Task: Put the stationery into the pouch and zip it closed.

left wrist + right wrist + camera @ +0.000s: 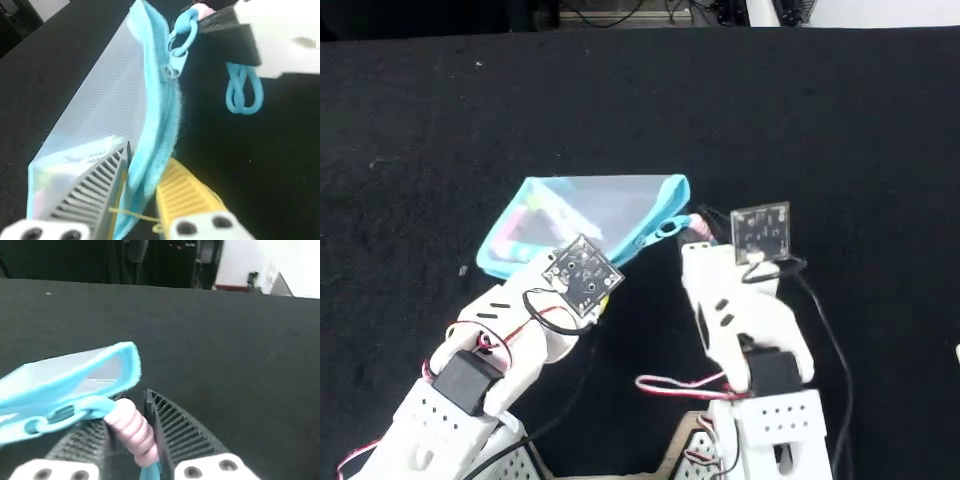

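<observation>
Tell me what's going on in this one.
Both arms are working on the blue pouch. The left gripper clamps the pouch's zipper edge, while the right gripper pinches the pink beaded pull hooked to the zipper slider. Coloured stationery shows through the pouch wall, so this looks like the zipping step.

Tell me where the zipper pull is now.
In the high view the zipper pull is by the right edge of the pouch, held in the right gripper.
</observation>
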### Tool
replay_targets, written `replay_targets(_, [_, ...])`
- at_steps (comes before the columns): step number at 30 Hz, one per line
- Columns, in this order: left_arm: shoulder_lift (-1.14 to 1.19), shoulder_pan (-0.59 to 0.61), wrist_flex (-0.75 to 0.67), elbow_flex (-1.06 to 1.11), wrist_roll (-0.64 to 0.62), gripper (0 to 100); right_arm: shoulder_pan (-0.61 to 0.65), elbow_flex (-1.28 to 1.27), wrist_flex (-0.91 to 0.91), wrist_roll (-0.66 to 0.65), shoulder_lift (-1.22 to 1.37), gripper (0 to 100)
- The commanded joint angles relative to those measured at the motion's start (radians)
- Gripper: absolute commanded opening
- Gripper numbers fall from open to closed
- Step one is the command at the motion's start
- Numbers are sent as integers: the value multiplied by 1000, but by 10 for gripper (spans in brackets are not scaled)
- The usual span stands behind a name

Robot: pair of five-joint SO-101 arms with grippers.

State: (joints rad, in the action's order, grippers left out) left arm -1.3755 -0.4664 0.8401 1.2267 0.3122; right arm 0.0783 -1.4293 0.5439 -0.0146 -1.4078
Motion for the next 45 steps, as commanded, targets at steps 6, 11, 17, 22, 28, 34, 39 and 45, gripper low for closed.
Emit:
replay_targets(6, [14,7,15,7,-17,30,-175,84,-110,72,117,10])
replay_targets(11, [14,7,15,7,-17,30,-172,84,-109,68,117,10])
replay_targets(17, [14,7,15,8,-17,30,-178,90,-110,68,127,10])
replay_targets(22, [14,7,17,8,-17,30,-178,107,-109,68,165,10])
replay_targets(28, [12,7,48,-2,-17,30,-178,185,-112,68,340,10])
replay_targets(34, [-126,7,75,31,-17,30,-199,199,-219,69,450,10])
replay_targets(39, [-324,8,161,45,-17,30,-238,206,-279,74,524,10])
replay_targets(45, [-450,8,232,47,-17,29,-233,206,-334,74,568,10])
